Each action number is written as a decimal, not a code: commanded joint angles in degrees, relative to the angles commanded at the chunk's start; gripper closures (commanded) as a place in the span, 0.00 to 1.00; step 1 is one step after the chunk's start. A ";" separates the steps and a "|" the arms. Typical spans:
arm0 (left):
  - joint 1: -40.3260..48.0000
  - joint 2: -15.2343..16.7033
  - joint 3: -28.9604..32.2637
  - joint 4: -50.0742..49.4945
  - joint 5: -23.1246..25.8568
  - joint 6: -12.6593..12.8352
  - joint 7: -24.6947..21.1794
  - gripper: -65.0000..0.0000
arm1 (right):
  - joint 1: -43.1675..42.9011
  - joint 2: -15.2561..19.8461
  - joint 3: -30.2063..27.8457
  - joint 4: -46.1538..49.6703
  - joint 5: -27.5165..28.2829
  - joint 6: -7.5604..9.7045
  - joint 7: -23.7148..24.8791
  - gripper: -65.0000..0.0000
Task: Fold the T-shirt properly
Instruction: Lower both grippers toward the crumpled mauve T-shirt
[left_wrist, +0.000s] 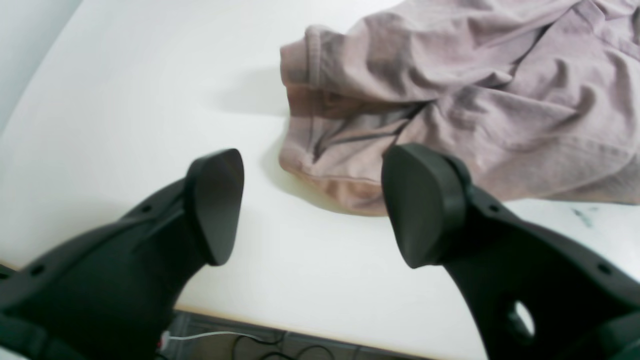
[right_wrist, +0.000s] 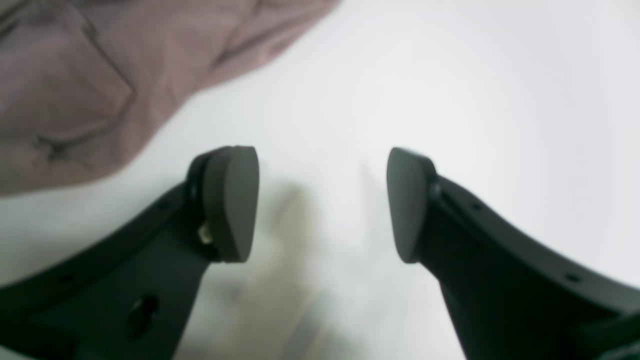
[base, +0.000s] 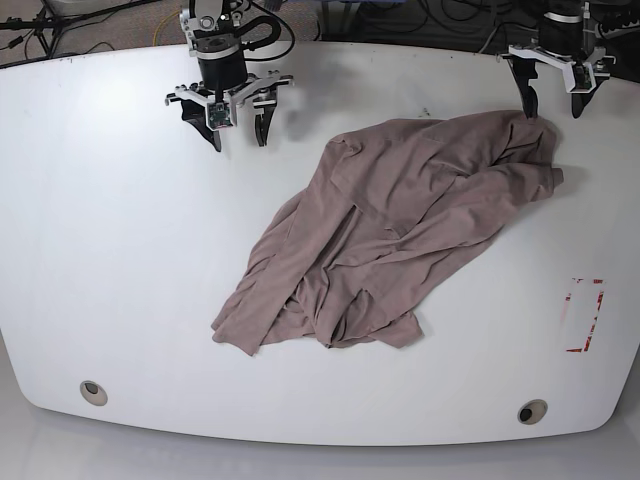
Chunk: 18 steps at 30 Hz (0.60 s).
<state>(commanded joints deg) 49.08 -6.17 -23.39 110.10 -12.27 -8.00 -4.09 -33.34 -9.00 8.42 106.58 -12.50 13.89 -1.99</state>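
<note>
The T-shirt (base: 390, 230) is a dusty mauve cloth lying crumpled and wrinkled across the middle of the white table (base: 120, 250). My left gripper (base: 554, 100) hovers open at the far right, just above the shirt's upper right corner. In the left wrist view a bunched sleeve of the T-shirt (left_wrist: 450, 100) lies just beyond the open left gripper (left_wrist: 312, 205). My right gripper (base: 236, 125) stands open at the far left, apart from the cloth. In the right wrist view the right gripper (right_wrist: 322, 205) holds nothing, with an edge of the T-shirt (right_wrist: 75, 85) at upper left.
A red rectangular marking (base: 583, 315) sits on the table at the right. Two round holes (base: 93, 392) (base: 532, 411) lie near the front edge. Cables (base: 400, 15) run behind the far edge. In the left wrist view the table edge (left_wrist: 300, 327) lies under the fingers.
</note>
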 joint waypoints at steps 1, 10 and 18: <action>-0.35 0.06 0.36 0.11 -0.28 0.07 0.27 0.32 | 1.63 0.14 -0.06 -0.18 -0.11 0.01 -1.20 0.40; -1.12 0.17 0.69 0.19 -0.59 0.11 0.72 0.32 | 5.19 1.11 0.08 -0.58 0.05 0.03 -3.06 0.39; -1.12 0.22 -0.93 0.50 -0.24 0.08 0.59 0.32 | 5.97 1.74 -3.96 -0.82 4.65 0.45 -3.08 0.39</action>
<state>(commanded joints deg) 47.96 -5.95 -24.32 110.60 -12.51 -7.92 -3.50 -27.37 -7.26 4.46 105.76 -7.85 14.34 -5.07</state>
